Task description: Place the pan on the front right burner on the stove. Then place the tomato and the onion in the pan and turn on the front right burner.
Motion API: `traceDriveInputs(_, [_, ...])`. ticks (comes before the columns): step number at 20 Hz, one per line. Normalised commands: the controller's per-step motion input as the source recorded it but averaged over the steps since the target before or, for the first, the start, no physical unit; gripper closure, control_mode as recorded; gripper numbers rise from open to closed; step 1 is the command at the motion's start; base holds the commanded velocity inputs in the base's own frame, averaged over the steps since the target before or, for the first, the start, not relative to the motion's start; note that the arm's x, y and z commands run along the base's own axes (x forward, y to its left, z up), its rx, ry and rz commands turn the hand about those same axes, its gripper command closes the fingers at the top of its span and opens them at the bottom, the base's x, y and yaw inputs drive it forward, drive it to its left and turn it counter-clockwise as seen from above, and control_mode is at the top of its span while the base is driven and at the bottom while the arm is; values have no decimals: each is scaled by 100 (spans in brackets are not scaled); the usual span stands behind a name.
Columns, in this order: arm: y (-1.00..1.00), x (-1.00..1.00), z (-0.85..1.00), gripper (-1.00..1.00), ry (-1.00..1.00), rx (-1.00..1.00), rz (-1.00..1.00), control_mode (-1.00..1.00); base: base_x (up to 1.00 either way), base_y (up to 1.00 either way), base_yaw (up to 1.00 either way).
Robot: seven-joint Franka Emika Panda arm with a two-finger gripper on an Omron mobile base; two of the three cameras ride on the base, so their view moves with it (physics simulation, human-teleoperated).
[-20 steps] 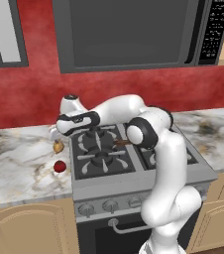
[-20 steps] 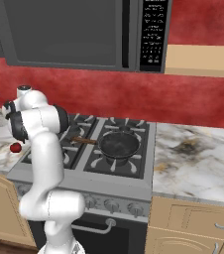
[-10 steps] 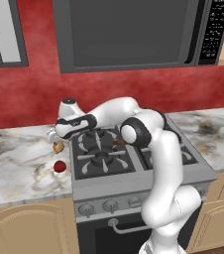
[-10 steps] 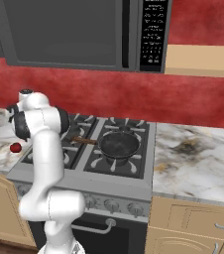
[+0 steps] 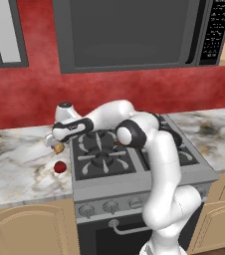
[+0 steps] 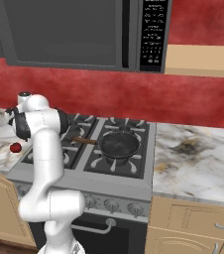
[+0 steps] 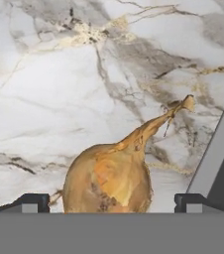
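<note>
While the pan is already sitting on the stove's front right burner, the pincer is gaping wide around the onion, holding nothing, the bulb lying on the surface beside the tomato.

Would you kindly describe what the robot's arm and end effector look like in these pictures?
The arm is glossy white, built of rounded tubular links with dark grey to black joints, one showing as a round black disc. No cables or markings are visible. The end effector is white with a dark band behind it; its two small dark fingertips are squarish.
</note>
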Motion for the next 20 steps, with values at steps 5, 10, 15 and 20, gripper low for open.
traceDriveInputs(5, [0, 0, -19, 100, 0, -5, 0, -100, 0, 0, 0])
traceDriveInputs(10, [0, 0, -21, 100, 0, -7, 0, -100, 0, 0, 0])
traceDriveInputs(15, [0, -4, -7, 100, 1, -3, 0, -100, 0, 0, 0])
traceDriveInputs(20, [-1, -3, 43, 100, 0, 0, 0, -100, 0, 0, 0])
